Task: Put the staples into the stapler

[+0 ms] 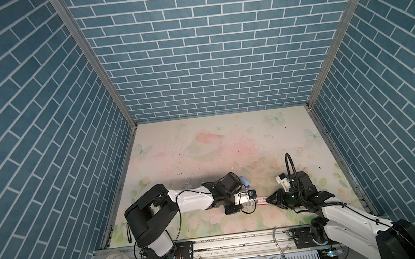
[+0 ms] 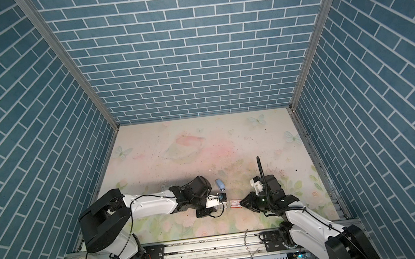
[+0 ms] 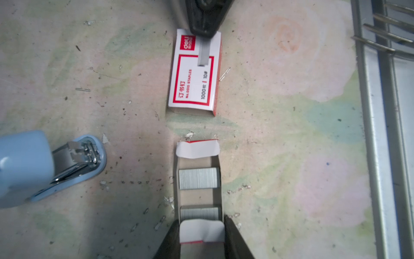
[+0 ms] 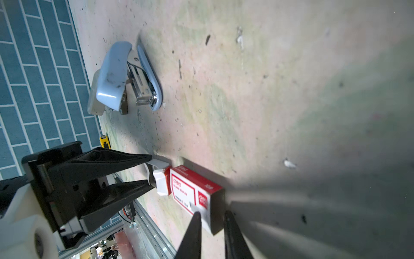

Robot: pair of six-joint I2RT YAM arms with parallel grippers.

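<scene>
Near the middle of the desk's (image 1: 202,141) front edge, the left gripper (image 3: 201,220) is clasping an open white cardboard tray (image 3: 197,197) carrying the silvery-grey ribbed staples (image 3: 198,178) in two blocks. The right gripper (image 4: 211,213), fingers narrowly parted, is straddling a red-and-white cardboard sleeve (image 3: 195,85) (grip unclear). A pale blue stapler (image 3: 74,161) is lying open nearby.

Top views look down from high; both close wrist views share the stapler (image 3: 24,166).
</scene>
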